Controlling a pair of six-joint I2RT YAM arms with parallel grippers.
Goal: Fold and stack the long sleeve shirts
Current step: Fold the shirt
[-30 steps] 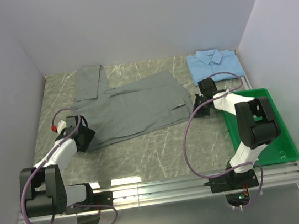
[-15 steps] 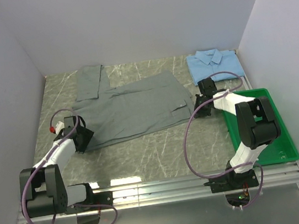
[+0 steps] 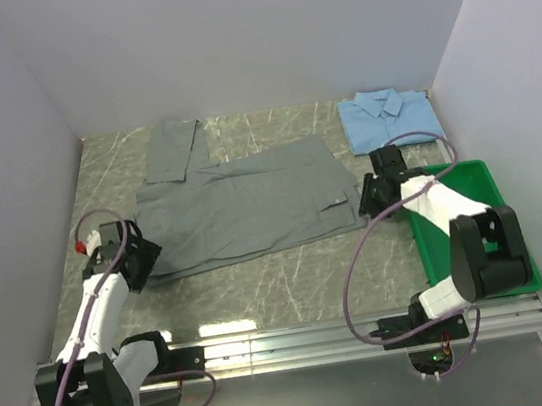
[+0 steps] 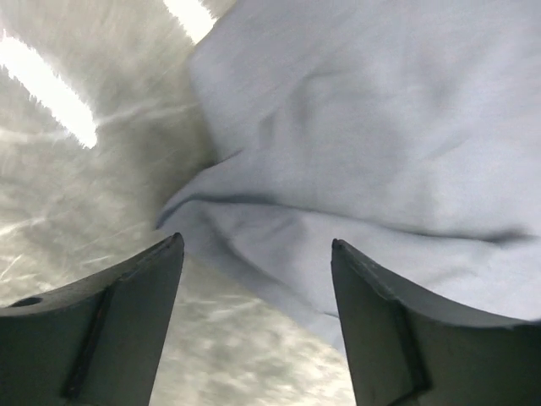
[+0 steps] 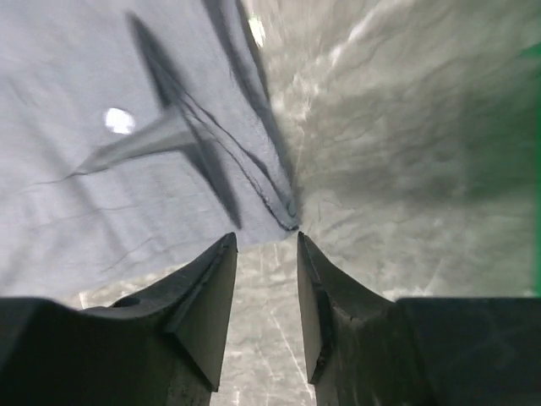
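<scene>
Two long sleeve shirts, one green plastic tray (image 3: 485, 181) and two arms stand on the marbled table top (image 3: 289, 261). The plain grey collared shirt (image 3: 251, 201) lies spread flat at mid-table, its long axis running left to right, one sleeve pointing toward the far wall. The light blue collared shirt (image 3: 390, 116) sits folded in the far right corner, collar toward the wall. The left gripper (image 4: 254, 313) is wide apart at the grey shirt's left edge. The right gripper (image 5: 266, 288) is narrowly apart, holding nothing, at its right corner.
</scene>
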